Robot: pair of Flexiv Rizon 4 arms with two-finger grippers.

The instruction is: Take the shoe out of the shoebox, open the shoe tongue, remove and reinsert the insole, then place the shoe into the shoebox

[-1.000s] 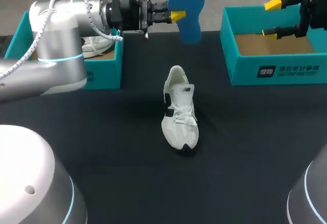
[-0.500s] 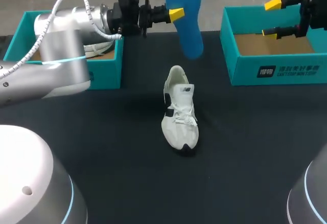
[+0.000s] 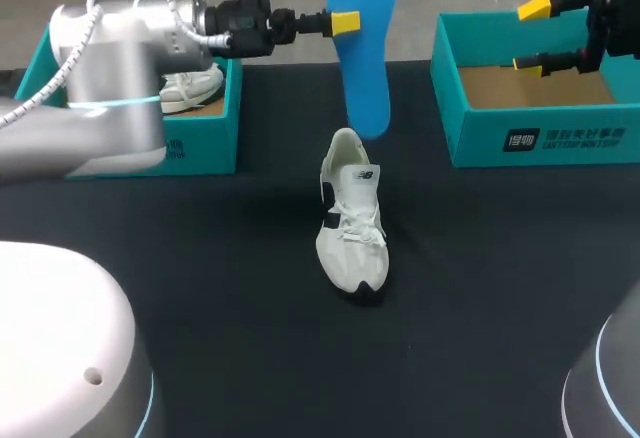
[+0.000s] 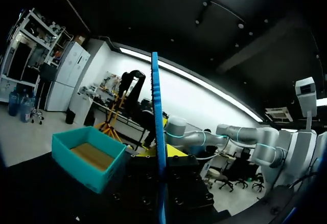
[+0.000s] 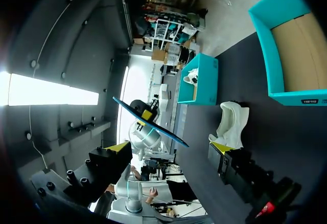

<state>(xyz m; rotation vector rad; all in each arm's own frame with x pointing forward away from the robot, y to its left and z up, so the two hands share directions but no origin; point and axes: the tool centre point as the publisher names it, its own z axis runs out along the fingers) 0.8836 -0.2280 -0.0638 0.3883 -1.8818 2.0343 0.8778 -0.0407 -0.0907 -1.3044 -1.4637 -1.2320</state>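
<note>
The white shoe (image 3: 350, 223) stands upright mid-table, toe toward me, with nothing touching it. My left gripper (image 3: 345, 23) is shut on the blue insole (image 3: 363, 58), which hangs nearly upright in the air, its lower end just above the shoe's heel. In the left wrist view the insole (image 4: 157, 121) shows edge-on between the yellow tips of that gripper (image 4: 161, 153). My right gripper (image 3: 530, 33) stands open and empty over the teal shoebox (image 3: 540, 138) at the back right. From the right wrist, the shoe (image 5: 232, 119) and insole (image 5: 150, 121) lie ahead of the gripper (image 5: 168, 147).
A second teal box (image 3: 205, 143) at the back left holds another white shoe (image 3: 190, 86). The right shoebox shows only its bare brown floor. The black table (image 3: 200, 278) is bare in front of the shoe and on both sides of it.
My left wrist has turned, swinging the insole from tilted to nearly upright, its lower end dropping closer to the shoe's heel. The right arm and shoe have not moved.
</note>
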